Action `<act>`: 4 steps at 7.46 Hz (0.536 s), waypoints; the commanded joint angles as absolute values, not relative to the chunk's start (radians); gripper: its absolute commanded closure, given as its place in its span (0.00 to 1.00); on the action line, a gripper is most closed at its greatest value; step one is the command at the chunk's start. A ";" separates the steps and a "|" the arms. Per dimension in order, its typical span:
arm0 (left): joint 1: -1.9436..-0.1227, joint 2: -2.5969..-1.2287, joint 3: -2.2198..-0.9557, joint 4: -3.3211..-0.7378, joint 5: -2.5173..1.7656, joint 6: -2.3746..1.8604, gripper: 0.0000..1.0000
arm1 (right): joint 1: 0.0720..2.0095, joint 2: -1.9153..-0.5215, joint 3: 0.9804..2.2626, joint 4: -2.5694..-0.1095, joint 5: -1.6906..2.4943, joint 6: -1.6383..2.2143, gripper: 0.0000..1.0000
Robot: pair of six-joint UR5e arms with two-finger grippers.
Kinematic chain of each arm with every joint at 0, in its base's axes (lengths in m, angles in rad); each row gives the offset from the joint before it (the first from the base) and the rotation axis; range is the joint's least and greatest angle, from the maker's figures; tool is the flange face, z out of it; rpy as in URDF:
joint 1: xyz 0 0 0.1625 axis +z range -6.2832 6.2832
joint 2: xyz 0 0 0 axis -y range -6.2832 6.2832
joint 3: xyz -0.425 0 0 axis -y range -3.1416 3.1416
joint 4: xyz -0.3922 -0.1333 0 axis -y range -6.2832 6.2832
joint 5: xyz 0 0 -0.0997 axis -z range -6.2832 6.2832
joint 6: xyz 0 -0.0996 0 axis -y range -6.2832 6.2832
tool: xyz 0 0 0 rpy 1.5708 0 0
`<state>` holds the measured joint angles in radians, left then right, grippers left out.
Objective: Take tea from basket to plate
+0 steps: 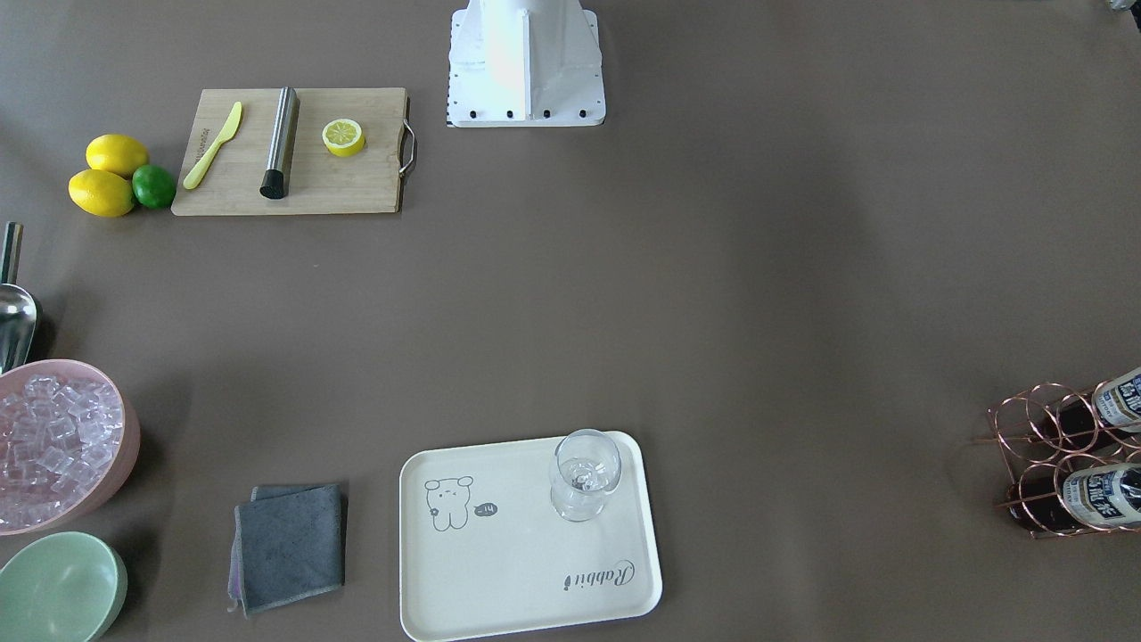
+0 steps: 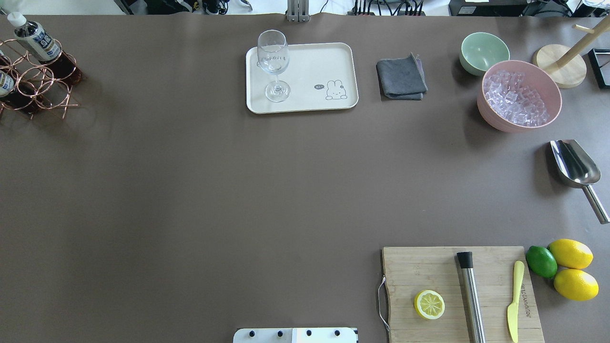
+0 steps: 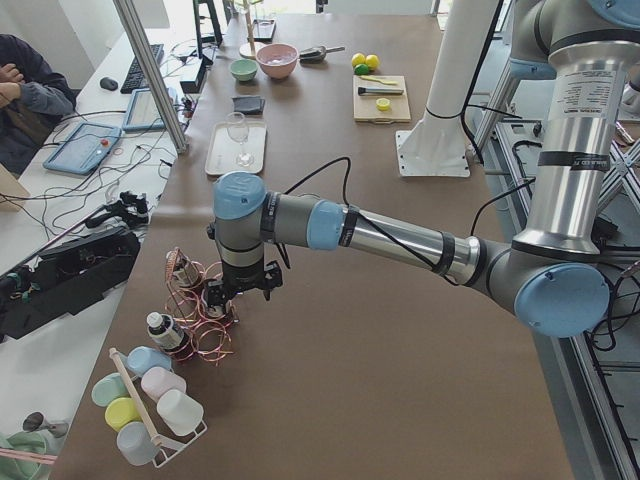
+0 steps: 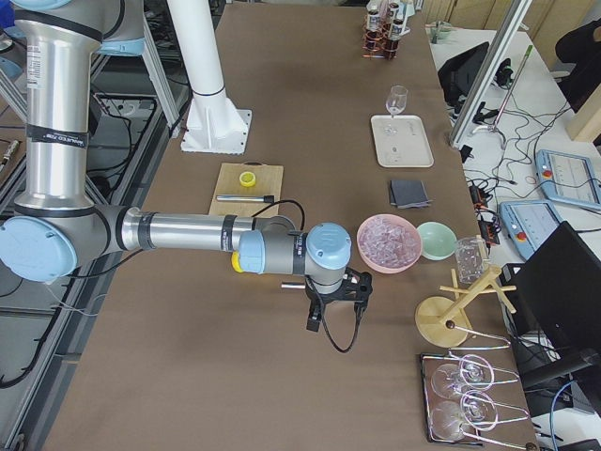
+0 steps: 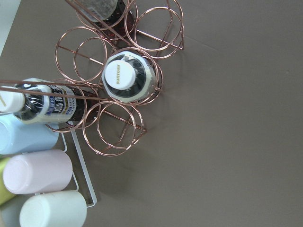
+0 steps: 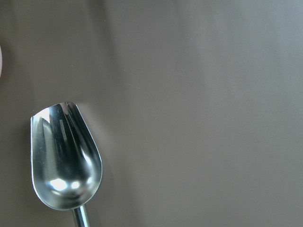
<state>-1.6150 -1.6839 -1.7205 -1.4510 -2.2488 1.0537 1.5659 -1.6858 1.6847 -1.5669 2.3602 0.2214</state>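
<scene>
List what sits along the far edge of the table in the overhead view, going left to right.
basket holding tea → plate → grey cloth → green bowl → pink bowl of ice

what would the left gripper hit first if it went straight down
Probably the white cap of the tea bottle standing in the basket under the left gripper; depth is unclear.
</scene>
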 commanded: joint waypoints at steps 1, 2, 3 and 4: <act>-1.673 -1.855 -1.553 -1.385 -2.263 1.208 0.03 | 1.551 -1.681 1.674 -1.563 2.362 0.222 0.00; -1.689 -1.920 -1.475 -1.384 -2.291 1.241 0.03 | 1.549 -1.680 1.672 -1.565 2.364 0.222 0.00; -1.695 -1.993 -1.394 -1.373 -2.296 1.253 0.03 | 1.545 -1.680 1.672 -1.563 2.364 0.221 0.00; -1.698 -2.053 -1.317 -1.365 -2.327 1.268 0.03 | 1.545 -1.680 1.675 -1.563 2.359 0.221 0.00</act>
